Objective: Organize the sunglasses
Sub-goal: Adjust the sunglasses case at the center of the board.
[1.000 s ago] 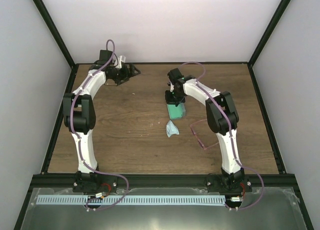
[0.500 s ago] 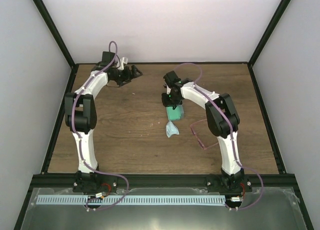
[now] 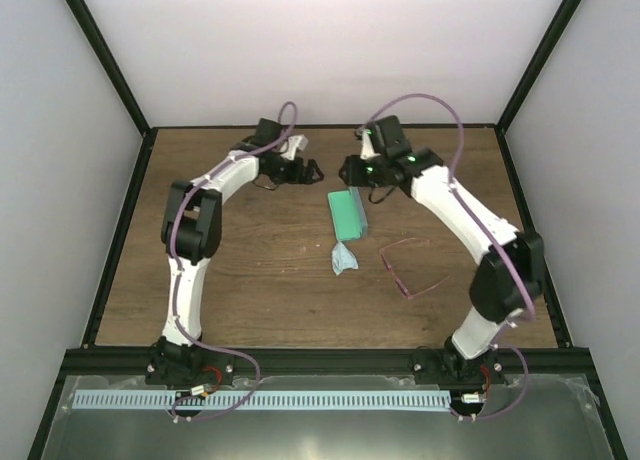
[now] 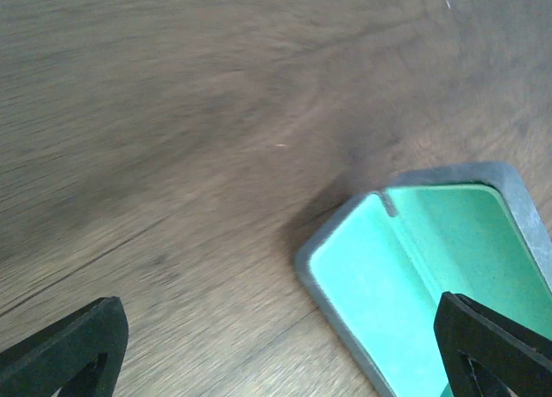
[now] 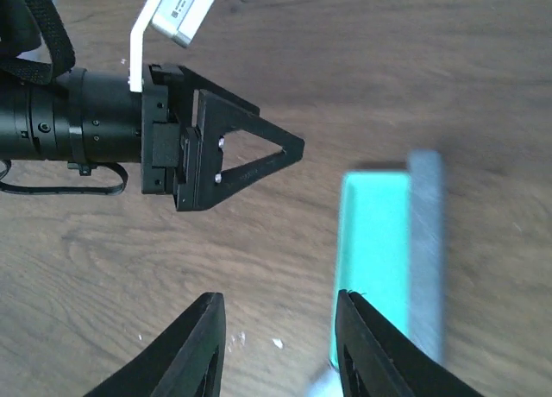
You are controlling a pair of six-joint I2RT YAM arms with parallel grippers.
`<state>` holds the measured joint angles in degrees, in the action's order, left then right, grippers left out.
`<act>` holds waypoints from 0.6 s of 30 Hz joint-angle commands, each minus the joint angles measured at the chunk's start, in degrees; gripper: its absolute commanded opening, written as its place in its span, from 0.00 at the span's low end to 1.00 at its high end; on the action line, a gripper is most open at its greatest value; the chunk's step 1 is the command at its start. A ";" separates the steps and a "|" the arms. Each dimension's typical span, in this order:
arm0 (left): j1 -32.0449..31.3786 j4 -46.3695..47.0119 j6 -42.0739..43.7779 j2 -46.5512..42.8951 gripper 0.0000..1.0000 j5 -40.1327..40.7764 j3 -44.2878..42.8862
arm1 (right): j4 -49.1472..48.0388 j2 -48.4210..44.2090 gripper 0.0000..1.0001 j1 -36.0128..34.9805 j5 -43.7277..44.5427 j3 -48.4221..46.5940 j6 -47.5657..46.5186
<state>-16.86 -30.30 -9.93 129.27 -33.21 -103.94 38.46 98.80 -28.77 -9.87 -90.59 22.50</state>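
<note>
Case [image 3: 348, 215] open, lining up, to receive sunglasses [image 3: 410, 270] at its 4 o'clock. Left gripper [image 3: 308, 169] wide, right gripper [image 5: 280, 345] half-open; both empty.

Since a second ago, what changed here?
The right pincer opened, came off the case and drew back toward the far edge. The left pincer, open throughout, swung right toward the case. The cloth and sunglasses are unmoved.
</note>
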 commanded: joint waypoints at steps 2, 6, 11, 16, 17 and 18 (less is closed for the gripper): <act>-7.51 0.06 11.45 1.36 0.97 11.25 -3.65 | -2.21 -11.32 0.37 5.65 -4.95 14.04 2.47; -10.80 -0.25 14.67 5.46 0.97 18.28 -7.63 | 0.40 -15.96 0.37 7.19 -4.89 19.53 1.00; -11.11 0.12 18.18 8.87 0.88 22.30 -11.15 | 3.29 -19.33 0.37 7.52 -3.90 21.53 -1.34; -11.06 -0.30 20.12 11.68 0.85 22.48 -14.21 | 4.69 -20.80 0.37 7.66 -4.27 22.68 -2.34; -11.08 -0.26 20.51 12.00 0.84 21.75 -14.36 | 4.70 -21.03 0.37 7.68 -4.24 23.24 -2.25; -11.06 -0.40 20.87 12.33 0.82 21.07 -14.44 | 4.72 -21.27 0.37 7.68 -4.25 23.45 -2.08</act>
<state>-27.99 -30.76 7.66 140.29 -12.01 -115.94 41.82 79.44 -21.28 -13.52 -68.27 21.50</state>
